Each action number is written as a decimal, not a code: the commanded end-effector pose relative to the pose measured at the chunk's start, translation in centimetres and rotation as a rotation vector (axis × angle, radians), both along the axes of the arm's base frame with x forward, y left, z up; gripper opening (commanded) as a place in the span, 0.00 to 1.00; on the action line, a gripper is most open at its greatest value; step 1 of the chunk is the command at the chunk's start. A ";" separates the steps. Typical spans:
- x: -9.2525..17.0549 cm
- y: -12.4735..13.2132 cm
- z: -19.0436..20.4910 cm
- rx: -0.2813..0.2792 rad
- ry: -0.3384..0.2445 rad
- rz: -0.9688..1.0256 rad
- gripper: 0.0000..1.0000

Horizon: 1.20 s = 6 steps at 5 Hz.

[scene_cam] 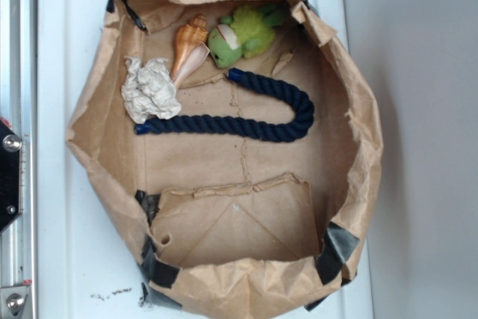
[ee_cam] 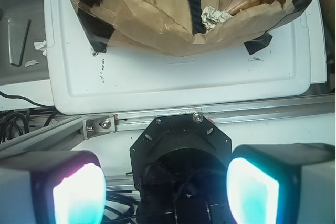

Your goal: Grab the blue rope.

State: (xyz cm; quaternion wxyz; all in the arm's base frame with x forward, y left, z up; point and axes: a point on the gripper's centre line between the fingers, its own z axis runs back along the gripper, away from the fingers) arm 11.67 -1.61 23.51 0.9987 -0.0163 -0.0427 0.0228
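My claw (ee_cam: 165, 182) is spread wide, empty, back over the rail, well short of the bag (scene_cam: 358, 147). Rope (scene_cam: 246, 121) lies hooked inside, one end touching paper wad (scene_cam: 151, 89). Risk: snagging the bag wall, or pinching wad too.

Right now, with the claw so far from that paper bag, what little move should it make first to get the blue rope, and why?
Probably reach forward over the bag's rim. The wrist view shows the gripper open and holding nothing, back by the metal rail, outside the bag. The blue rope lies in a hook shape on the bag floor, untouched, beside the crumpled paper.
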 end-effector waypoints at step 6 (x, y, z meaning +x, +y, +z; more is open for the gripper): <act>12.0 3.4 -3.0 -0.113 -0.014 0.117 1.00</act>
